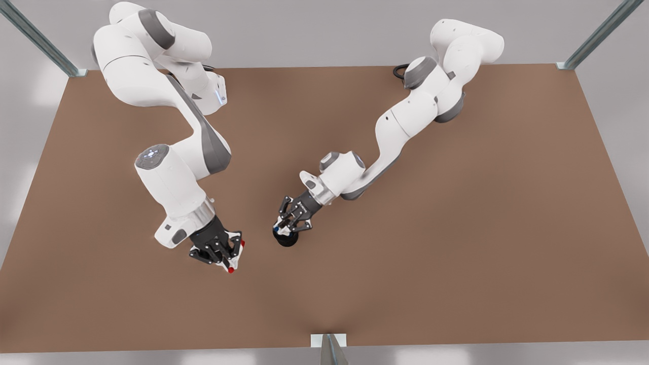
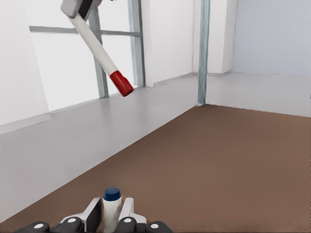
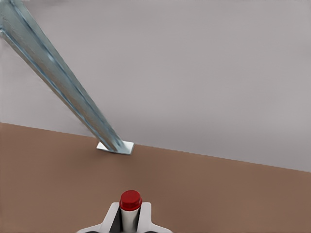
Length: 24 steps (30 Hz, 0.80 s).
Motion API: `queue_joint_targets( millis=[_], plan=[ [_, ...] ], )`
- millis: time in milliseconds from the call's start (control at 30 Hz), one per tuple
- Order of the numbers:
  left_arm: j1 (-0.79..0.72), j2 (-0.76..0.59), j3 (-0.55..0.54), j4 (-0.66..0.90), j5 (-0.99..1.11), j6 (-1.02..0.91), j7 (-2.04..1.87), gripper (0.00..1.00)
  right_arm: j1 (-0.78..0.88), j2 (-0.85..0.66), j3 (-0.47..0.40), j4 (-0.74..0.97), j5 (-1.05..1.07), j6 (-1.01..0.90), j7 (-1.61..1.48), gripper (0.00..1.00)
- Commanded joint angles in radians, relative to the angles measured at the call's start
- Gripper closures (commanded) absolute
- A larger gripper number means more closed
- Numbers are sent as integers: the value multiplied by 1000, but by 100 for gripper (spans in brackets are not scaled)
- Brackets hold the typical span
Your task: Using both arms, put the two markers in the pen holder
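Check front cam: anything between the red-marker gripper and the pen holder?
Nothing. In the front view, bare brown table separates the right gripper, shut on the red marker, from the pen holder, where the left gripper holds the blue marker.

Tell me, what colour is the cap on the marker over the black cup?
Dark blue cap, clearest in the left wrist view.

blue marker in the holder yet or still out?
Cannot tell. The left gripper grips the blue-capped white marker directly over the black cylindrical pen holder; the marker's lower end is hidden.
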Motion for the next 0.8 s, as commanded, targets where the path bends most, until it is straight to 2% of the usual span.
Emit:
queue_joint_targets(
  millis=[0, 33, 67, 100, 133, 167, 200, 300, 367, 400, 433, 500, 600, 667, 700, 767],
  plan=[
    [-4, 10, 0, 0, 6, 5, 53, 51, 13, 7, -2, 1, -48, 114, 403, 76],
    [-15, 10, 0, 0, 4, 3, 52, 48, 16, 9, -2, -1, -61, 114, 412, 76],
    [-15, 11, 0, 0, 4, 5, 52, 38, 17, 7, 0, -1, -59, 114, 412, 76],
    [-11, 10, 0, 0, 4, 3, 33, 12, 19, 9, -2, -1, -61, 114, 417, 76],
    [8, 0, -1, 0, 4, -6, 18, 0, 23, 7, -2, -1, -65, 116, 430, 76],
    [58, -16, -33, 2, 4, -101, 13, 0, 33, 9, -2, -7, -114, 148, 496, 76],
    [187, -29, -124, 5, 4, -294, 13, 0, 42, 7, -2, -51, -168, 228, 583, 76],
    [508, -188, -147, 6, 3, -909, -195, 0, 43, -27, 8, -124, -321, 332, 838, 76],
    [614, -322, -116, 11, 7, -1310, -434, 0, 43, -73, 28, -194, -475, 334, 1001, 76],
    [646, -403, -66, 13, 12, -1518, -505, 0, 45, -85, 34, -219, -552, 334, 1070, 76],
    [657, -510, 8, 13, 118, -1695, -519, 0, 45, -97, 41, -249, -660, 334, 1174, 76],
    [684, -647, 63, 16, 264, -1916, -580, 0, 46, -108, 43, -285, -795, 332, 1309, 76],
    [746, -826, 87, 16, 251, -2077, -593, 0, 71, -86, 46, -295, -1009, 326, 1522, 76],
    [522, -975, 413, -65, 75, -2060, -583, 0, 71, -65, 46, -289, -1161, 324, 1697, 76],
    [477, -1026, 476, -150, 54, -2006, -580, 0, 86, -60, 46, -288, -1194, 305, 1759, 76],
    [454, -1044, 508, -182, 52, -1988, -579, 0, 100, -50, 44, -286, -1259, 277, 1843, 76]
  ],
)
